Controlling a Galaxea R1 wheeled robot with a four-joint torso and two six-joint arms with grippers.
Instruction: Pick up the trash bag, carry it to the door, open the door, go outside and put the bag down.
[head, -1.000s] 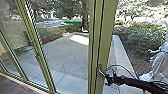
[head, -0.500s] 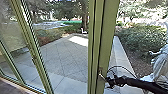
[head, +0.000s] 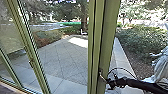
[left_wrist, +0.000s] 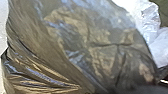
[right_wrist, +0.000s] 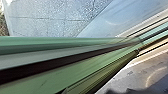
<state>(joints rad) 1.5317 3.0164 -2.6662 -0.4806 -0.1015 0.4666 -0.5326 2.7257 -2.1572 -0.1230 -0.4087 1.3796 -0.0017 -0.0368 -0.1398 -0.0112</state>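
So the right gripper (head: 107, 80) is right up at the small metal handle (head: 100, 74) on the door's thick green upright (head: 96, 42). The black arm (head: 140, 85) comes in from the robot's right, roughly level, and the jaws end up just on the robot's right of the handle. Looks like contact or very close, but I honestly can't tell which, and I can't tell how far open the jaws are or whether they've got hold of it.

IMO everything hangs on that bit. The upright runs tall, the visible bit of handle slants down toward the jaws, and the right arm reaches in across the post instead of along it. A small slip sideways and I'd guess it just scrapes metal. The right arm is clearly the one for the door.

The trash bag (left_wrist: 82, 47) is right up close to the left wrist, dark, shiny and creased, with some whitish plastic (left_wrist: 150, 22) beside it. My guess is the left arm is carrying it, but I can't make out how the left jaws stand or whether they grip it, so don't quote me.

Past the glass there's the paved yard (head: 60, 57), so the bag's drop spot is outside. I'd call this the door-opening step. Bag goes down later, and I'd watch for it snagging on the frame.
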